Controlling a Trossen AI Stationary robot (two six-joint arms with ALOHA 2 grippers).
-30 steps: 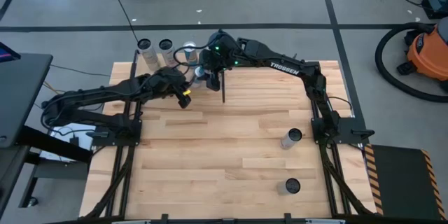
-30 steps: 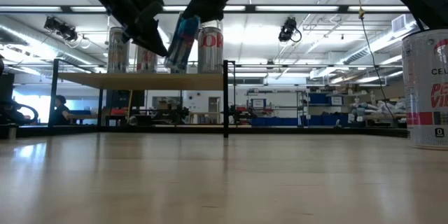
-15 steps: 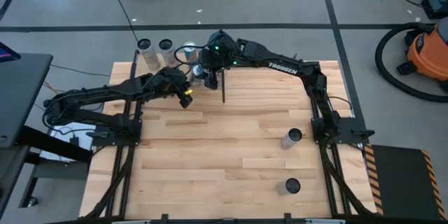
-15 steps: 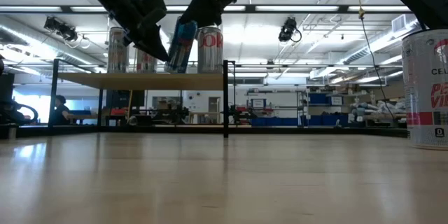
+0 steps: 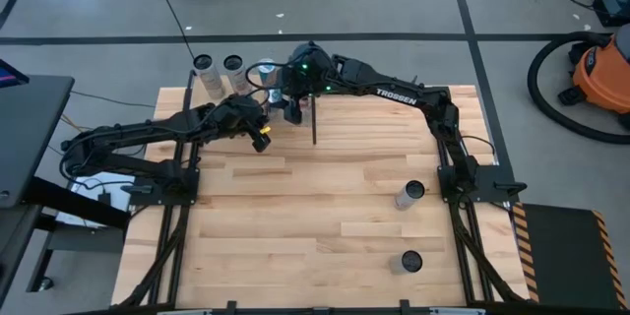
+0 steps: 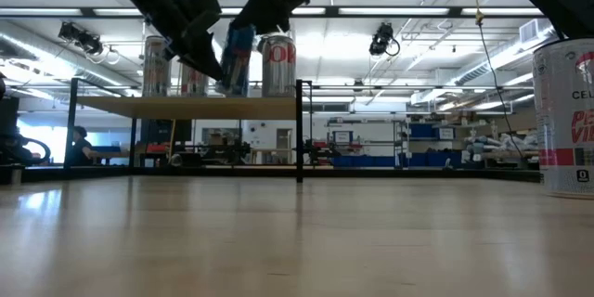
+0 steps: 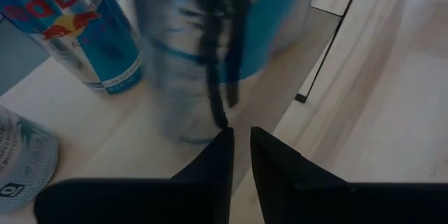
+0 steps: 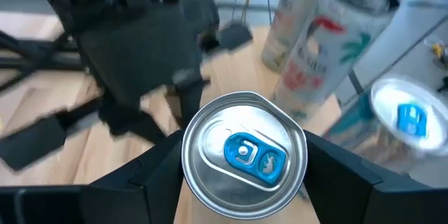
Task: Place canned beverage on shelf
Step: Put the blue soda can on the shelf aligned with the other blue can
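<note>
**Blue can held over the shelf by the right gripper**

The blue beverage can (image 6: 237, 58) is held at the shelf (image 6: 186, 106), slightly tilted, with its base at about the level of the pale-wood panel. In the right wrist view its silver lid with a blue tab (image 8: 243, 155) is seen clamped between the two dark fingers (image 8: 157, 178) of the right gripper (image 5: 291, 108), so this gripper is closed around the can. Seen from above, the gripper is located over the shelf's end nearest to the black corner post (image 6: 299, 130).

Several other cans are already standing upright on the shelf. A silver can with red letters (image 6: 277, 65) is placed just beside the held can, on the side of the post. Two more cans (image 6: 156, 65) are seen farther along the shelf, partly hidden behind the left arm. A Red Bull can (image 7: 77, 31) is shown on the panel in the left wrist view.

The left gripper (image 5: 259, 138) is found just beside the shelf, near the held can; its fingers (image 7: 217, 157) are closed almost together and nothing is held between them.

Well apart from the shelf, two cans (image 5: 410, 195) are standing on the planked tabletop (image 5: 315, 217).
</note>
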